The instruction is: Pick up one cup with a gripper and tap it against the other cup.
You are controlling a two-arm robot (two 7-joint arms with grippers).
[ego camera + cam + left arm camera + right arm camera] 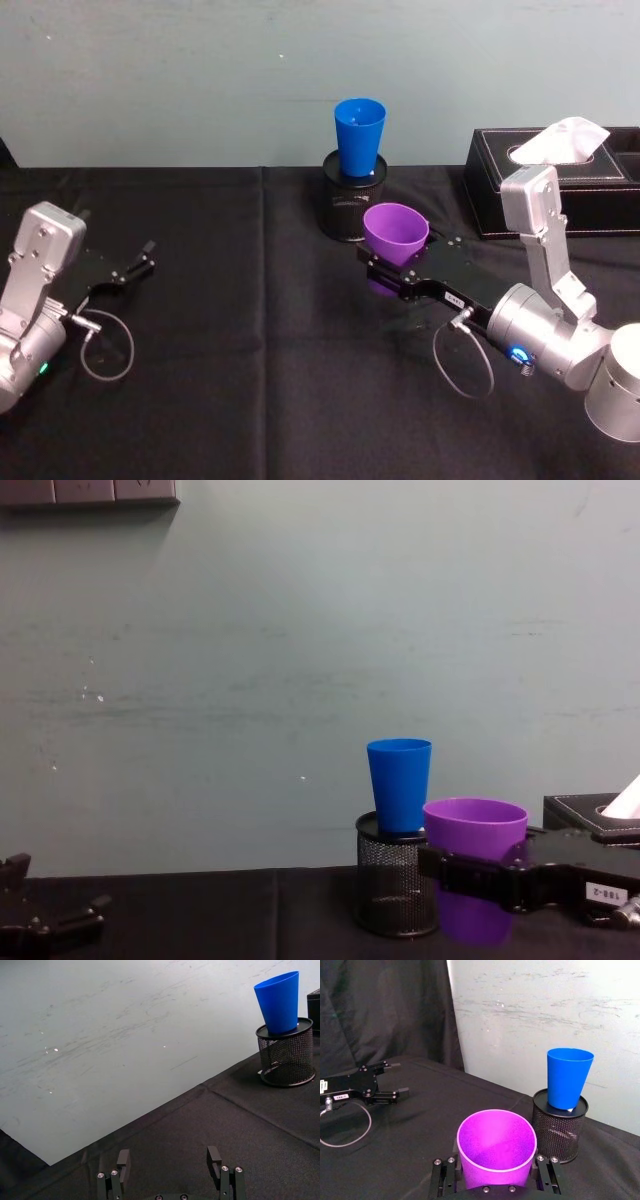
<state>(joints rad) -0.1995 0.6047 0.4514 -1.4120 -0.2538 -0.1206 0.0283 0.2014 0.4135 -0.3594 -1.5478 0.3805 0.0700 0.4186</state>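
Right gripper (pixel 393 268) clamps purple cup (pixel 395 232); blue cup (pixel 359 135) atop mesh holder (pixel 345 210).

The purple tumbler (pixel 395 232) is plain violet and the blue tumbler (pixel 359 135) plain bright blue. The pen holder (pixel 350 212) is black mesh. The tablecloth (pixel 250 380) is black, the tissue box (pixel 560 195) black with pale stitching, and the wall (pixel 200 80) a scuffed pale grey-green.

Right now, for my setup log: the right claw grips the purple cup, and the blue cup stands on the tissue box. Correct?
No. The blue cup stands on top of the black mesh pen holder, not on the tissue box, as the head view shows. The right claw does grip the purple cup. The left claw is open, off to the left.
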